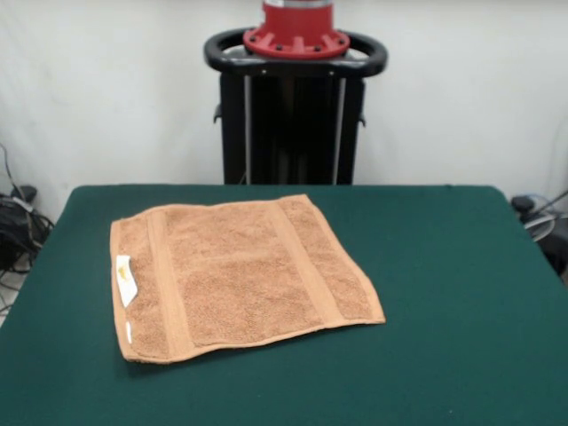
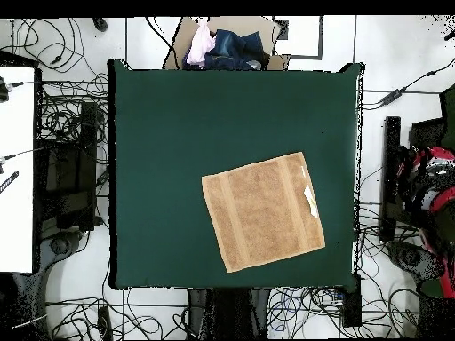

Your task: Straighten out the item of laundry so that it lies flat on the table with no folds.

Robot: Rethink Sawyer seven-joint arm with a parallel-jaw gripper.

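Note:
The orange-tan terry towel [image 1: 232, 275] lies spread on the dark green table [image 1: 444, 293], left of centre in the front view. It looks flat, with two woven bands running across it and a small white label [image 1: 125, 280] at its left edge. In the overhead view the towel [image 2: 262, 211] lies slightly turned, towards the table's [image 2: 169, 151] lower right, label at its right edge. The gripper shows only at the right edge of the overhead view; only the robot's pedestal [image 1: 293, 106] with its red base stands behind the table.
Cables and equipment lie on the floor around the table. A pile of clothes [image 2: 222, 46] sits beyond the table's top edge in the overhead view. Red and black robot parts [image 2: 433, 191] show at the right edge there.

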